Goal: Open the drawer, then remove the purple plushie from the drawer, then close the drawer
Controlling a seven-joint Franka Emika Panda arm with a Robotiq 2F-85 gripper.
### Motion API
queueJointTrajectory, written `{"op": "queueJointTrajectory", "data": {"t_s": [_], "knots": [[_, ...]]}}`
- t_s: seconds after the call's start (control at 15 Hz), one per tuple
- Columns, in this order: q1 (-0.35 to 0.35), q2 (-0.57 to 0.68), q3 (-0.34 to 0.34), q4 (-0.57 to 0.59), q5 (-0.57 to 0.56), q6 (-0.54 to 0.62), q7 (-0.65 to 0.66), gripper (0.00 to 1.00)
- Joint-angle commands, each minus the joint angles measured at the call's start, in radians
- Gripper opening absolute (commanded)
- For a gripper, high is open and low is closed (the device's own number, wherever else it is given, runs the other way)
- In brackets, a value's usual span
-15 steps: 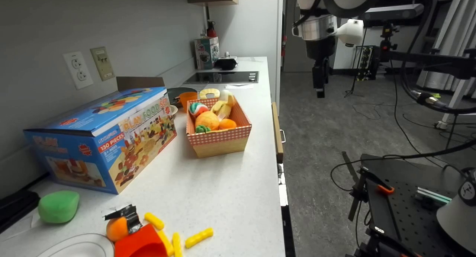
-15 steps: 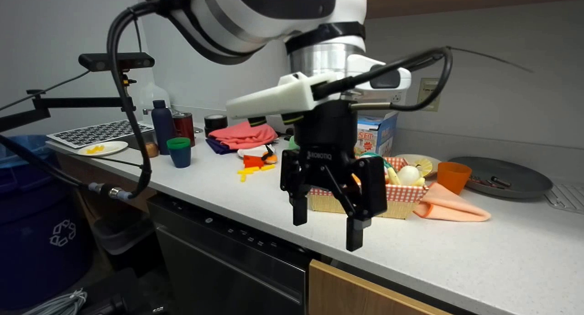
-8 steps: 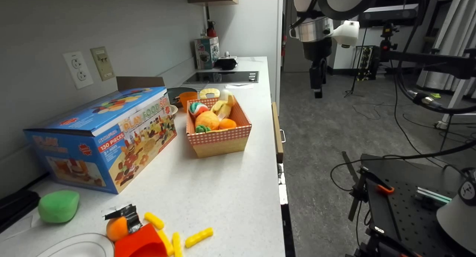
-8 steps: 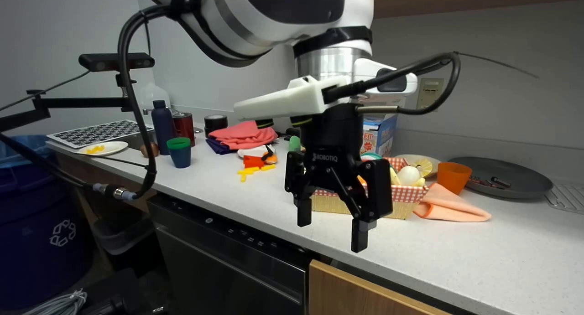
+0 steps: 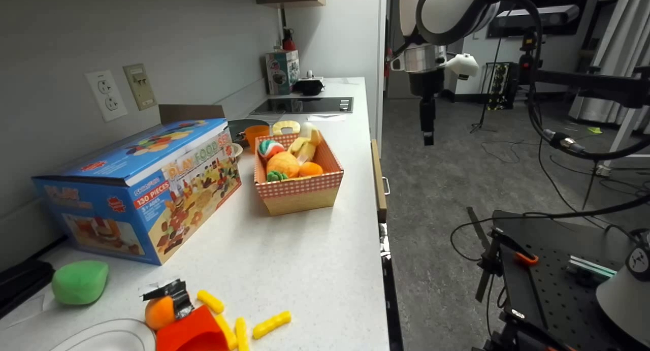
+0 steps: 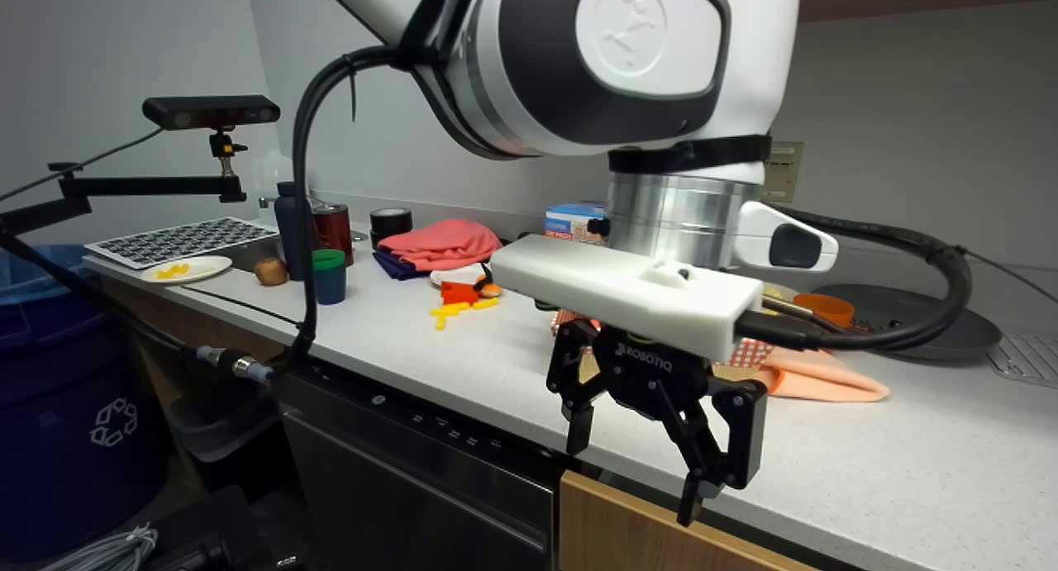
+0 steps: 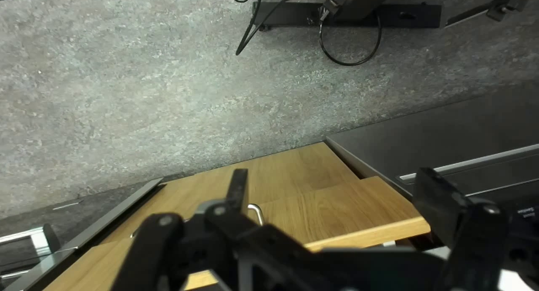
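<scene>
Drawer (image 7: 337, 213) is tan, wood-grained, with a silvery handle (image 7: 257, 213).

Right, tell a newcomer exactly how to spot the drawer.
Start at the long pale countertop, then drop to the dark dishwasher under it. Directly beside that, just below the countertop's edge, is the drawer. Its tan wood front sets it apart from the dishwasher, and it juts out past the wooden panel beneath.
</scene>
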State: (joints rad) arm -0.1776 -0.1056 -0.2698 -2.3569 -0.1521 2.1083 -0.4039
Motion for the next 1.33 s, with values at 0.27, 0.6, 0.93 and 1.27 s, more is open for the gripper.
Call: {"op": "queueJointTrajectory", "data": {"t_s": [0.27,0.6,0.93,1.27], "knots": [[-0.006,0.191,0.043,0.162,0.092,0.002,-0.05,1.0],[-0.015,0.181,0.053,0.141,0.064,0.01,-0.046,1.0],[-0.015,0.181,0.053,0.142,0.064,0.01,-0.046,1.0],[-0.048,0.277,0.037,0.115,0.066,0.115,-0.048,1.0]]}}
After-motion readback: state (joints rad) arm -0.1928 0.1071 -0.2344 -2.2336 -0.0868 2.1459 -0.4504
